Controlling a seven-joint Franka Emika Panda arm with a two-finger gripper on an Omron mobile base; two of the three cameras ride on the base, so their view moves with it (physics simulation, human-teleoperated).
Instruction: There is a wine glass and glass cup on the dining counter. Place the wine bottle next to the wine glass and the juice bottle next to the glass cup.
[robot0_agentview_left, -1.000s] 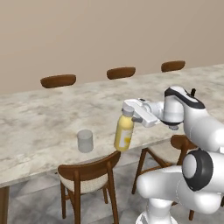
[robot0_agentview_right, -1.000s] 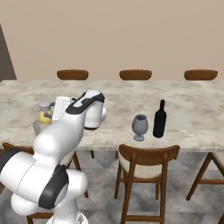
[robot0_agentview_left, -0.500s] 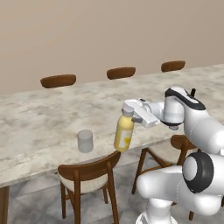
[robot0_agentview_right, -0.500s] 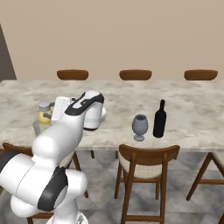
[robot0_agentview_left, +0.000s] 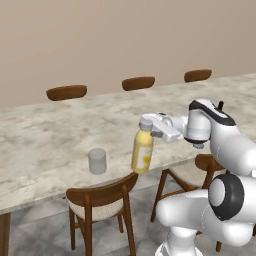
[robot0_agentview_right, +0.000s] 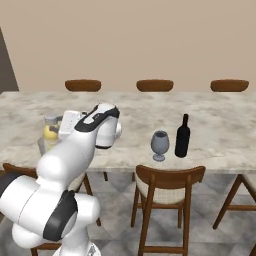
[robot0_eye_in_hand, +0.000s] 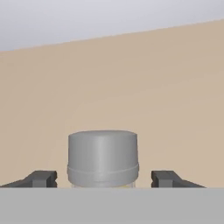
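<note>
The yellow-orange juice bottle is held in my gripper above the dining counter close to its front edge, a little right of the grey glass cup. My gripper reaches in level at the bottle's cap and is closed around the bottle just below the cap, with one fingertip on each side. From the right base view the juice bottle shows just past my arm. Further right on the counter the dark wine bottle stands beside the wine glass.
Wooden chairs are tucked under the near side of the counter. More chair backs line its far side in front of a beige wall. My own arm crosses the counter's near edge.
</note>
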